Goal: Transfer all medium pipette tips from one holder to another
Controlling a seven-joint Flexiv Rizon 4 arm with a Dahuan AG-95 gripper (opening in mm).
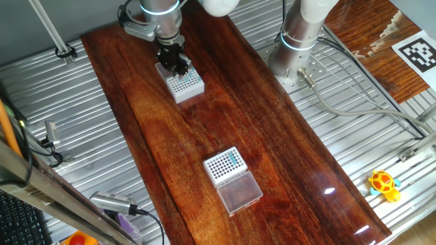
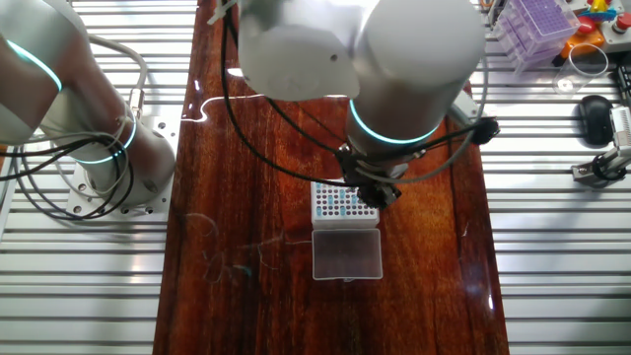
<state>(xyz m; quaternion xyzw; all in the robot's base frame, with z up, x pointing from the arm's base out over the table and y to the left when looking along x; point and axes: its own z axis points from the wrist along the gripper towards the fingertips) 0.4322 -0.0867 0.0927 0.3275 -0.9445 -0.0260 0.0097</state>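
Observation:
A white holder (image 1: 185,86) stands at the far end of the wooden board, with some teal medium pipette tips (image 1: 190,76) in its grid. My gripper (image 1: 176,65) hangs right over this holder's far edge, its dark fingers pointing down at the grid. In the other fixed view the same holder (image 2: 338,202) shows beside the gripper (image 2: 374,190), with its clear lid (image 2: 346,254) lying open. A second white holder (image 1: 223,166) sits nearer the front, with teal tips (image 1: 236,159) in one corner. Whether the fingers grip a tip is too small to see.
The near holder's clear lid (image 1: 240,192) lies open in front of it. The arm's base (image 1: 293,58) stands on the ribbed metal table at the right. A yellow toy (image 1: 383,184), a marker tag (image 1: 417,53), a purple tip box (image 2: 537,25) and a mouse (image 2: 592,113) lie off the board.

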